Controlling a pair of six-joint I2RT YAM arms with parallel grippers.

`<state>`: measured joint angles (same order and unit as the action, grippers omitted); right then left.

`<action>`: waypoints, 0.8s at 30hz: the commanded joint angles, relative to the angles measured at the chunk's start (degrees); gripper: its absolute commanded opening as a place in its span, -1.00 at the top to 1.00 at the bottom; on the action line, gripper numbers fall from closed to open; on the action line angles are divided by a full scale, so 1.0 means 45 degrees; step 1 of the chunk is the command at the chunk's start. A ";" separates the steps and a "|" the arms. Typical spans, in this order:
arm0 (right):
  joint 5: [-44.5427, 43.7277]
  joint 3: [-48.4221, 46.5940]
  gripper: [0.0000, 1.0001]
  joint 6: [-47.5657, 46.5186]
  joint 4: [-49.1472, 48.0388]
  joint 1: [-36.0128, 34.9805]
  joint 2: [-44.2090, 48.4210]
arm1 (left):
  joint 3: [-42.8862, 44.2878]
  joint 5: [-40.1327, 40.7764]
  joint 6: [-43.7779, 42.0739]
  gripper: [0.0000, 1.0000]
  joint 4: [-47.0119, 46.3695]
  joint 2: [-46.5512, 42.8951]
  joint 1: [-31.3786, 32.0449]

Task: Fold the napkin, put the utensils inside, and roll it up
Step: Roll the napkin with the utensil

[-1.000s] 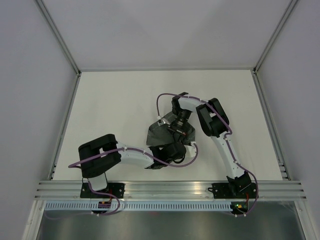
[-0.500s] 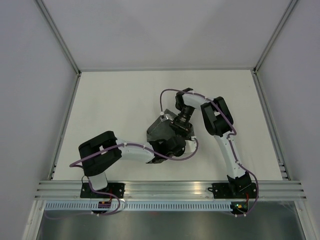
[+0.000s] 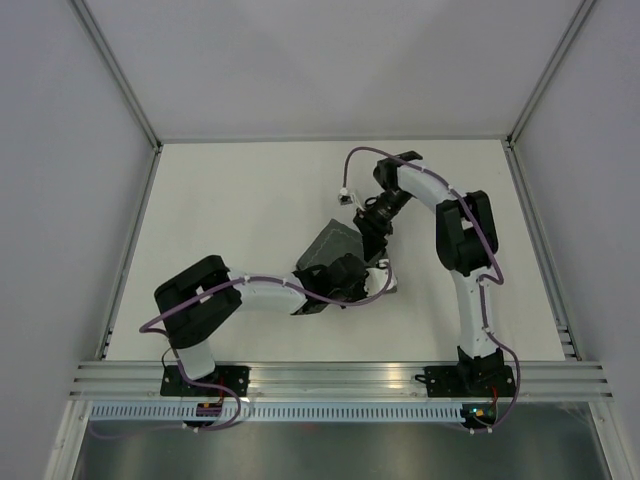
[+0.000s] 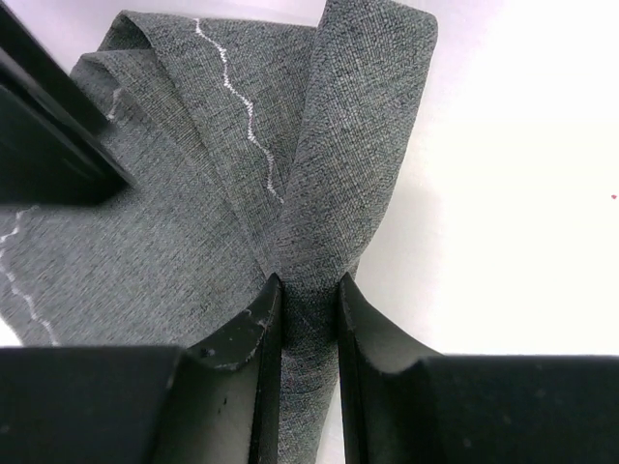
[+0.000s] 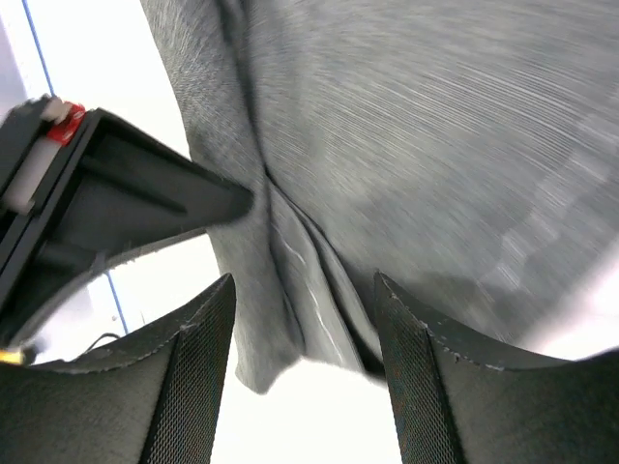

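The dark grey napkin (image 3: 331,246) lies bunched in folds at the table's middle. Its pale stitched hem shows in the left wrist view (image 4: 242,106). My left gripper (image 3: 354,277) is shut on a narrow upright fold of the napkin (image 4: 309,309) at its near right edge. My right gripper (image 3: 374,230) is open just beyond the napkin's far right side. The cloth's folded corner (image 5: 290,280) lies between and past the spread fingers, and I cannot tell if they touch it. The fork is hidden.
The white table (image 3: 220,200) is walled by pale panels on three sides. An aluminium rail (image 3: 340,378) carries both arm bases at the near edge. Purple cables (image 3: 345,175) loop off both arms over the table.
My right arm has swung back and to the right, off the top of the napkin. My left gripper has barely moved, and the bundle lies in about the same place.
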<state>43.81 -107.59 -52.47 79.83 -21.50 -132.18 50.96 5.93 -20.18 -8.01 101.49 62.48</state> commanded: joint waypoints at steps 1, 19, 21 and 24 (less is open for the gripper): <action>0.0986 0.0234 -0.30 0.0193 -0.0687 0.0986 0.1888 | -0.0329 -0.3113 0.1594 0.95 0.1702 0.0825 -0.0289; 0.0050 1.2121 -0.45 0.0626 -1.1347 0.2456 1.1752 | 0.1194 -1.0750 0.3606 0.95 0.2835 0.2855 -0.4428; -0.0612 1.3548 -0.48 0.0429 -1.1995 0.1967 1.2707 | 0.1312 -1.1278 0.3762 0.95 0.2913 0.3070 -0.4645; -0.2173 1.5151 -0.51 0.0390 -1.3362 0.0543 1.3685 | 0.1449 -1.1884 0.3899 0.95 0.2952 0.3344 -0.4997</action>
<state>38.83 -44.97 -47.62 30.44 -14.74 -74.39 59.75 -43.35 -4.58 -5.61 111.96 40.86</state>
